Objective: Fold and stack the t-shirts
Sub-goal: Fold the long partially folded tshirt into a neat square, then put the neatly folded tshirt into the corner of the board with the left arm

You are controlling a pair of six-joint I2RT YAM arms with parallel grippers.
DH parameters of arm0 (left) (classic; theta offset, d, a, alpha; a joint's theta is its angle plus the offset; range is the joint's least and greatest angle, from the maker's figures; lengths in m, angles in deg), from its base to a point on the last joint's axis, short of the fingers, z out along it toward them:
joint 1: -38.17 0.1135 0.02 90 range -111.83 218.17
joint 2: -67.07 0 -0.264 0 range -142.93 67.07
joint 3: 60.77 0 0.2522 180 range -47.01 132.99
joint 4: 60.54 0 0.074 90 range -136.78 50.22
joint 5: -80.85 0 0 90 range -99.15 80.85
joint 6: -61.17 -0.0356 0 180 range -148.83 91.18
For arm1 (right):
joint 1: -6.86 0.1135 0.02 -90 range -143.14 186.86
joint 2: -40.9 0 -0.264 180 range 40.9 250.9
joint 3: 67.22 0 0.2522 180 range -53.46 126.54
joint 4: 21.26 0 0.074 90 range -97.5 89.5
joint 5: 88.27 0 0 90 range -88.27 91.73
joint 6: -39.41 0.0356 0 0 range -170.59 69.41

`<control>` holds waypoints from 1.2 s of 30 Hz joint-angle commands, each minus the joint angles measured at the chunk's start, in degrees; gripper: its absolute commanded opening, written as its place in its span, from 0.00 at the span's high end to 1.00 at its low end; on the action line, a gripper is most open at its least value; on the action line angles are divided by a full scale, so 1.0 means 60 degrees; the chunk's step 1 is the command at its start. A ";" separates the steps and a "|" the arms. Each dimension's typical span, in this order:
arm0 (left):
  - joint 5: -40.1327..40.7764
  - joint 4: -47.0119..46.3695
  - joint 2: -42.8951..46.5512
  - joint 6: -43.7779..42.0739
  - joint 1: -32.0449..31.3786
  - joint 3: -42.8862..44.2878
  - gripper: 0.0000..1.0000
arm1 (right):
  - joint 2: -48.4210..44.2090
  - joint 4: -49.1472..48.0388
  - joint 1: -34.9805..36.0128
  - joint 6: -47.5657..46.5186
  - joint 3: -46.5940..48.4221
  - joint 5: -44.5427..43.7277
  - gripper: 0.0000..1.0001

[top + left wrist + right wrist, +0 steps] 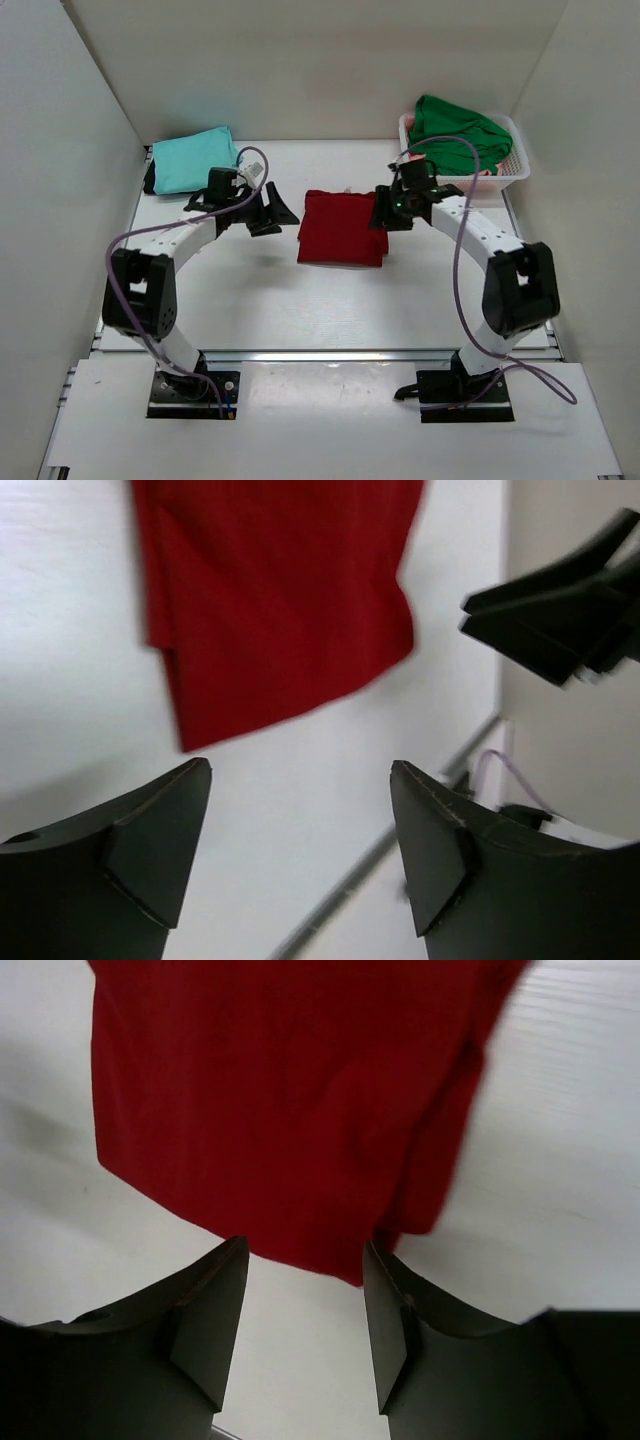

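The left tool [272,212] and right tool [387,214], jaws apart and empty, flank the folded dark red t-shirt [340,228] at the centre of the bench [300,300]; pinching opposite edges through all layers should keep the fold.

A flat white matte table [300,300] carries everything. Near its middle lies a dark red cloth t-shirt folded into a rough rectangle [340,228], flat on the surface with its edges slightly uneven. In the far left corner rests a light teal cloth t-shirt, also folded [193,158], well apart from the red one. In the far right corner stands a white plastic lattice basket [505,178]. A silver metal rail [330,355] runs along the near side, and beyond it two black base plates [193,393] sit on the near edge.
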 commanded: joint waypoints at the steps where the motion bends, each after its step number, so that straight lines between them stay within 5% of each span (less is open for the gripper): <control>1: 0.1467 0.1118 -0.0929 -0.1365 -0.0086 0.1052 0.15 | 0.0679 -0.0048 0.0550 -0.0124 0.0712 0.0225 0.53; 12: 0.3081 0.3243 -0.4739 -0.2803 -0.0641 0.5402 0.08 | 0.0476 0.0318 0.0318 0.0065 0.0421 0.0152 0.53; 23: 0.3930 0.4136 -0.6293 -0.2878 -0.1960 0.6606 0.03 | -0.0286 0.0391 -0.0532 0.0330 -0.0238 0.0211 0.54; 29: 0.5569 0.5833 -0.7039 -0.3302 -0.2634 0.7558 0.05 | -0.0740 0.0201 -0.0956 0.0388 -0.0517 0.0240 0.54; 33: 0.5644 0.6625 -0.7800 -0.3273 -0.2766 0.8421 0.42 | -0.0974 0.0201 -0.1234 0.0417 -0.0532 0.0386 0.54; 36: 0.5454 0.7473 -0.8387 -0.3228 -0.2898 0.9008 0.93 | -0.1149 0.0143 -0.1440 0.0344 -0.0619 0.0474 0.53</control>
